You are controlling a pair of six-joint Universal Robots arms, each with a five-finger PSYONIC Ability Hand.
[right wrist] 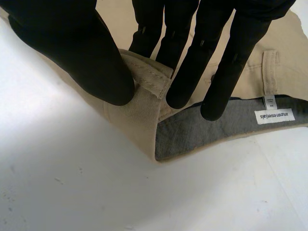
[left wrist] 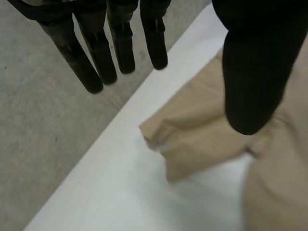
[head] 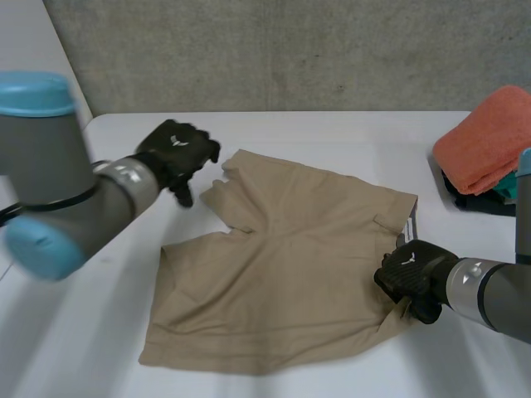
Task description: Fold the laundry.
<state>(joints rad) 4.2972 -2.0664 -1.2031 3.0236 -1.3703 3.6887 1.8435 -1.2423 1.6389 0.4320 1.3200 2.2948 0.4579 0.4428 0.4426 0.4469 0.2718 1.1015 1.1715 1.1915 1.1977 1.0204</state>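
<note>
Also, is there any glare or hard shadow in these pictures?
Head view: soft even light, only soft shadows on the table from both arms and along the near hem of the shorts. Right wrist view: no glare, the white label is not washed out. Left wrist view: the table is brightest beside the shorts' leg.

Light ok: soft, even, seems from above, no hard shadows. White table (head: pixel 332 137) is brightest thing in head view, mild sheen twd its near edge, not blown out. Beige shorts (head: pixel 282 274) evenly lit, creases readable, thin soft shadow along the hem. Concrete wall (head: pixel 290 50) flat mid-grey. Right wrist view: table v. bright, black right hand (right wrist: pixel 72 53) reads near-solid dark, little surface detail. Same w/ left hand (left wrist: pixel 255 72) in left wrist view.
</note>
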